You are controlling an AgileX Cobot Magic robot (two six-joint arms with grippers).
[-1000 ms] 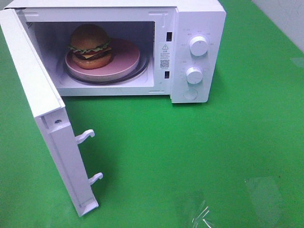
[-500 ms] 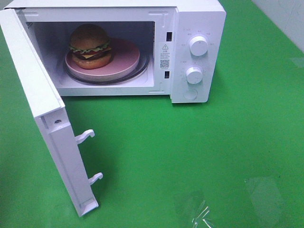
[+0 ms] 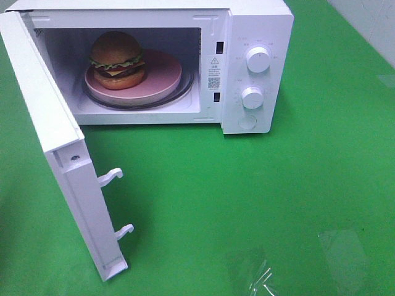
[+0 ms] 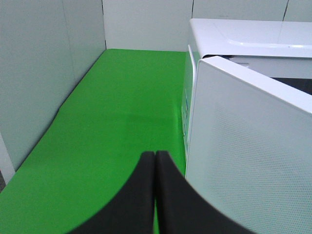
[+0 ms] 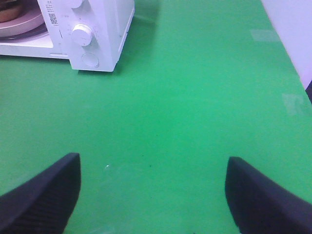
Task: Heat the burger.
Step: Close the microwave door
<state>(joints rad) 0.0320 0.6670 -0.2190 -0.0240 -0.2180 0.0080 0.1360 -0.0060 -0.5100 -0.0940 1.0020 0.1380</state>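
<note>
The burger (image 3: 116,60) is sitting on the pink plate (image 3: 163,77), toward its hinge side, inside the microwave (image 3: 259,24). So loading is looking done, and I'm judging the step in hand is shutting the door (image 3: 55,148), which is standing wide open. My left pincer (image 4: 155,158) is pressed closed on nothing, hovering near the door's outer face. My right pincer (image 5: 152,165) is spread wide and empty over the green table (image 3: 308,185). To do this well, I'm planning on pushing near the door's free edge and following its arc until the latch hooks (image 3: 111,177) are seating. Counting now: 1 burger, 1 plate, 1 microwave, 1 door, 2 latch hooks, 2 knobs (image 3: 257,59), 1 round button (image 3: 247,122).
</note>
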